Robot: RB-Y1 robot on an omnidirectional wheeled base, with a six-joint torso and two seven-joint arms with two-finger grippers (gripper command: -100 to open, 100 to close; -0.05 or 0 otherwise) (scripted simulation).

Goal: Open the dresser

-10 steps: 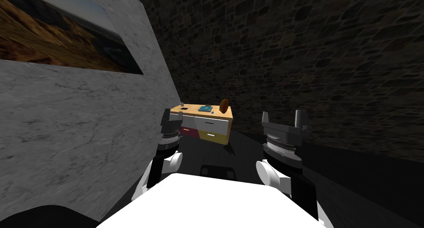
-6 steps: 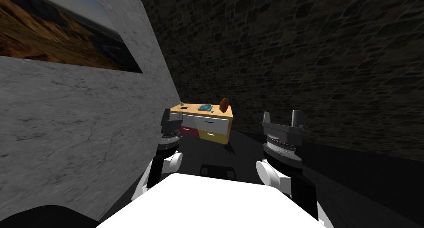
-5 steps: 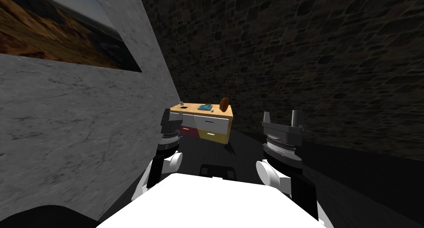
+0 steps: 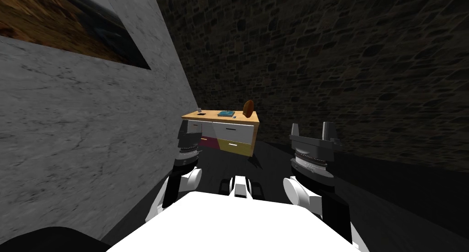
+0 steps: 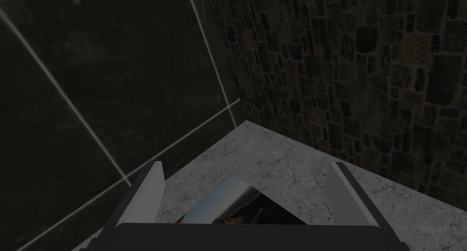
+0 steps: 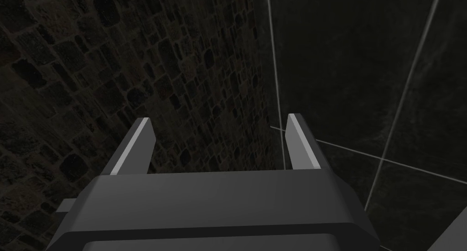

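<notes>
A dark stone wall (image 4: 348,66) and a grey marbled wall (image 4: 78,144) meet at a far corner in the head view. There the dresser (image 4: 234,134) stands against the grey wall, well ahead of both raised arms, and its white, maroon and yellow drawer fronts look shut. The wrist views add the fingers close up: the left gripper (image 5: 246,165) and the right gripper (image 6: 219,120) each stand spread wide, clasping nothing. A blue book (image 4: 226,113) and a brown oval thing (image 4: 248,107) rest on the dresser's wooden top.

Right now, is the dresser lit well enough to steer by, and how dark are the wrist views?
Head view: the dresser stands bright far ahead; the stone wall beside it is dim. Left wrist view: dim, the open left gripper catches light. Right wrist view: darkest, right gripper open.
</notes>
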